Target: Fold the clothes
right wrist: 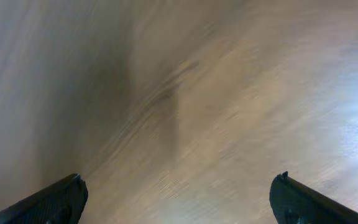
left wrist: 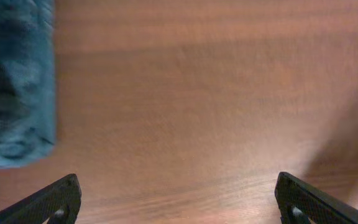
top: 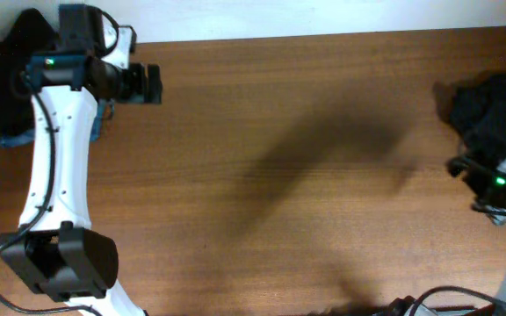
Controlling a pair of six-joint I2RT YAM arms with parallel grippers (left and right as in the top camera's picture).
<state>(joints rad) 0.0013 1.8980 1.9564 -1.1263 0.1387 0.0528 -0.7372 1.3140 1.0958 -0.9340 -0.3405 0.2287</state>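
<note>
A folded blue cloth (top: pixel 11 139) lies at the far left under my left arm, beside a dark garment (top: pixel 7 70). The blue cloth also shows in the left wrist view (left wrist: pixel 14 87) at the left edge. A black pile of clothes (top: pixel 490 105) sits at the far right edge. My left gripper (top: pixel 152 84) is open and empty over bare wood, just right of the blue cloth; its fingertips (left wrist: pixel 178 199) are wide apart. My right gripper (top: pixel 464 167) is open and empty beside the black pile; its wrist view shows only bare table between the fingers (right wrist: pixel 179 199).
The brown wooden table (top: pixel 288 158) spreads between the two arms. The left arm's base (top: pixel 60 259) stands at the front left. A white wall runs along the table's far edge.
</note>
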